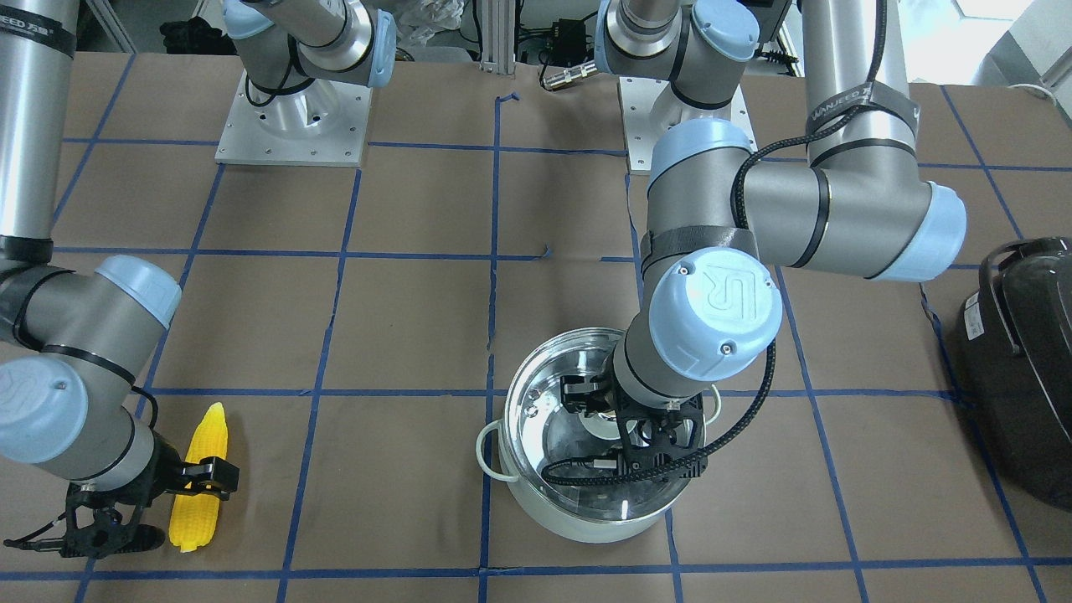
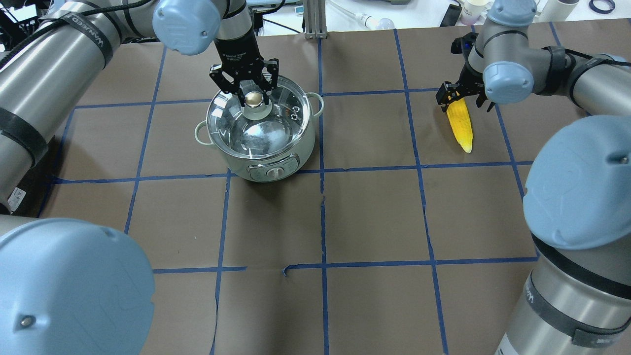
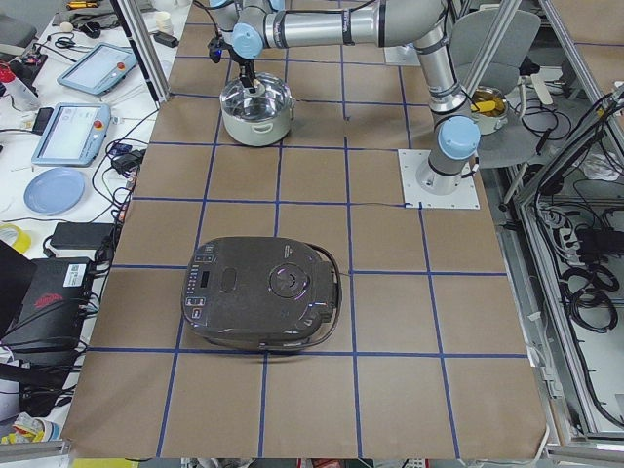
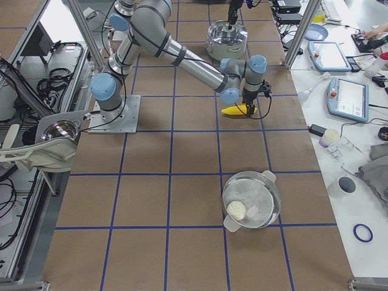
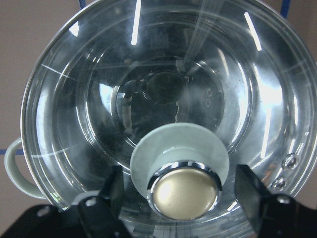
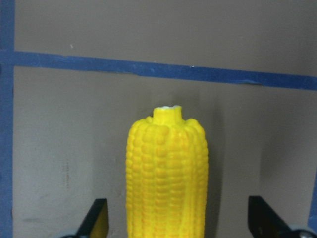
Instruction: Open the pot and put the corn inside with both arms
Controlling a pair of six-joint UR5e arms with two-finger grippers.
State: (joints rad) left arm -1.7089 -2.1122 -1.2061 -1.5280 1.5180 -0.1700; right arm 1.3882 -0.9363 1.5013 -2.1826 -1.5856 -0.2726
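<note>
zero steps done: spread left gripper (image 5: 179, 198) straddles the metallic knob (image 2: 254, 99) on the lidded steel pot (image 2: 276, 159), spread right gripper (image 6: 179, 218) the yellow corn cob (image 2: 460, 123).

1. Left wrist view: the pot (image 5: 11, 166) runs off the bottom and right edges. My left gripper (image 5: 179, 196) shows only two dark fingertips.
2. Right wrist view: the corn (image 6: 167, 173) is cut off at the bottom edge, and my right gripper (image 6: 179, 220) shows just its tips.
3. Front-facing view: my left wrist covers much of the lid (image 1: 553, 419). The dark appliance (image 1: 1022, 377) at the desk's left end is cropped.
4. Side views: both my grippers are too small to judge.
</note>
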